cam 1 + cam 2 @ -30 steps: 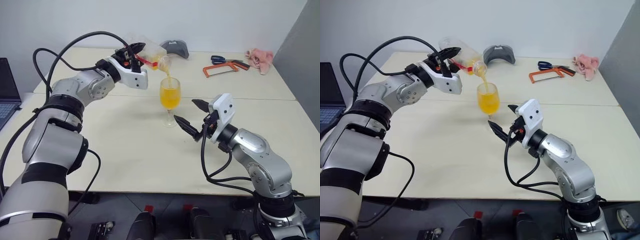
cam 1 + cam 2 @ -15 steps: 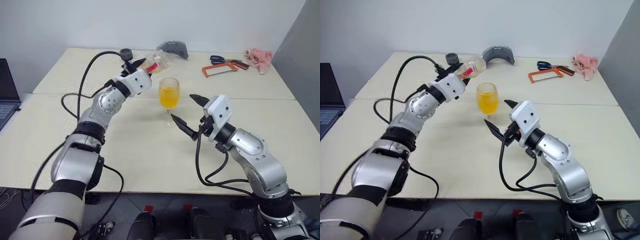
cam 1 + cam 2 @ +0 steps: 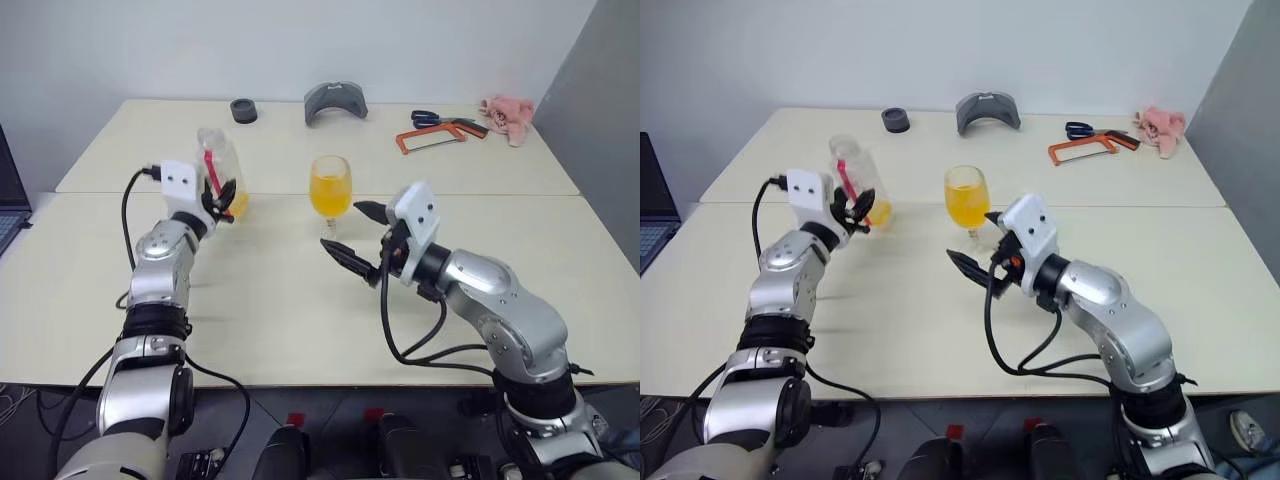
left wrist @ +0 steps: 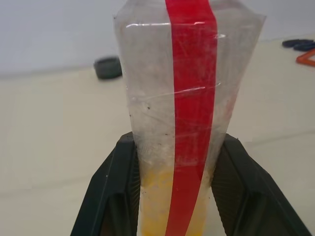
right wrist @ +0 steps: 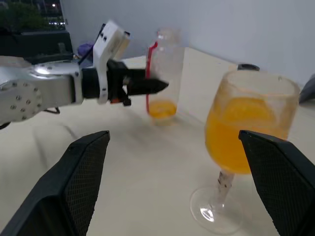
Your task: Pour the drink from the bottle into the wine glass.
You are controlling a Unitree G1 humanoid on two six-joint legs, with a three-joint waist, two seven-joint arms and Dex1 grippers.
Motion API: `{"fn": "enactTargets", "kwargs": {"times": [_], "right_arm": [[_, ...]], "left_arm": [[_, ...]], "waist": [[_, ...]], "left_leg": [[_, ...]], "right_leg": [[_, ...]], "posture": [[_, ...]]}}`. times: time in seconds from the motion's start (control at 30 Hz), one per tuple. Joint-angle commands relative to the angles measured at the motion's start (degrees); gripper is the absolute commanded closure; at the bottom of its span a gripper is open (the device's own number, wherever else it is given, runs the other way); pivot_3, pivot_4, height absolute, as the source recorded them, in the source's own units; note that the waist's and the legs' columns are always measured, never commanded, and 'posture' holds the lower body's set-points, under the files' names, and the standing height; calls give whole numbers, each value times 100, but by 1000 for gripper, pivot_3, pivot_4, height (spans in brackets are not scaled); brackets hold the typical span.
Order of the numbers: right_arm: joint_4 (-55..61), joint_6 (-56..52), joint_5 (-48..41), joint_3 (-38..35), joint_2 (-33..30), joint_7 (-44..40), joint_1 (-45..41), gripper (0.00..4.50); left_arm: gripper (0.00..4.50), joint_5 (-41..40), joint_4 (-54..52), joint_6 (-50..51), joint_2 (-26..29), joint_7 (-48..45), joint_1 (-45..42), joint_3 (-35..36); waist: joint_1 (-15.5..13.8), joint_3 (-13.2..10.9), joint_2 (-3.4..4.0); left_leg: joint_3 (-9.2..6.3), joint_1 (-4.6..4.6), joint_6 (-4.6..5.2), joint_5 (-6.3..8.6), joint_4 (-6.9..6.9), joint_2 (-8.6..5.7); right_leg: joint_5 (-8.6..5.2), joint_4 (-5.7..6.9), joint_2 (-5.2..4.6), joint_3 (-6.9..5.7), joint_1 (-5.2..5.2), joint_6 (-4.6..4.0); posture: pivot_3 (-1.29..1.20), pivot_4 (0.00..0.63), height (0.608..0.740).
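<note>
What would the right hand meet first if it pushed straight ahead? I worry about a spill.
Probably the clear stemmed wine glass holding orange drink: it stands just ahead of the open right hand, between its black fingers, though slightly to one side, so depth leaves some doubt.

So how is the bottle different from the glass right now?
The bottle has just a little orange drink at its bottom; the glass is over half full. The bottle is held by the left gripper; the glass stands free on the table, in front of the open right gripper. The bottle has a red stripe; the glass has a thin stem. Both are clear and upright.
</note>
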State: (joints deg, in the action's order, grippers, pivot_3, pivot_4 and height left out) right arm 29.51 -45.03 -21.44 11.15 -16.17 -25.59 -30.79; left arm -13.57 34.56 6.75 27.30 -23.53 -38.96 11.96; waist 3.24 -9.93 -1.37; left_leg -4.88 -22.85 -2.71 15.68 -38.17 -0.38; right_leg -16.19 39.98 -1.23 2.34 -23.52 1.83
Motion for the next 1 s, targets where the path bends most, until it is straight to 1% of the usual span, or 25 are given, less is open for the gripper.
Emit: {"fn": "enactTargets", "kwargs": {"times": [0.03,0.3,0.47,0.6,0.77,0.87,1.0], "right_arm": [[25,-79,-24,264,119,-31,-160,0],[-155,-51,93,456,314,6,-263,0],[-146,-64,139,505,332,-12,-236,0],[-154,-64,150,497,318,-15,-213,0],[-167,201,314,616,150,-153,-49,0],[-209,962,457,735,8,-425,372,0],[-534,2065,808,723,-136,-530,1143,0]], "left_arm": [[2861,-160,-395,58,191,-100,44,257],[2861,-92,69,-252,247,-178,177,348],[1164,-62,227,-344,291,-341,197,309],[34,-2,195,-434,298,-414,231,266],[13,128,-112,-618,306,-384,491,219],[13,21,-654,-576,247,-372,839,297],[13,79,-1530,-192,213,26,1503,358]], "waist": [[-15,4,-7],[-22,5,-8],[-18,6,-8],[-18,6,-9],[-12,6,-8],[-12,6,-9],[-15,8,-11]], "left_leg": [[-2,0,0,0,0,0],[3,2,4,2,-1,-2],[5,2,5,3,-1,-3],[4,2,6,3,0,-2],[5,3,6,3,0,-1],[4,2,6,4,2,2],[6,3,7,4,5,8]], "right_leg": [[0,0,-4,0,0,0],[0,0,-6,1,1,0],[0,-1,-5,2,1,0],[0,-1,-5,1,1,0],[0,-1,-6,3,1,0],[0,-3,-7,2,1,0],[0,-5,-10,5,3,0]], "posture": [[0,150,740],[0,150,740],[0,150,740],[0,150,740],[0,150,740],[0,150,740],[0,150,740]]}}
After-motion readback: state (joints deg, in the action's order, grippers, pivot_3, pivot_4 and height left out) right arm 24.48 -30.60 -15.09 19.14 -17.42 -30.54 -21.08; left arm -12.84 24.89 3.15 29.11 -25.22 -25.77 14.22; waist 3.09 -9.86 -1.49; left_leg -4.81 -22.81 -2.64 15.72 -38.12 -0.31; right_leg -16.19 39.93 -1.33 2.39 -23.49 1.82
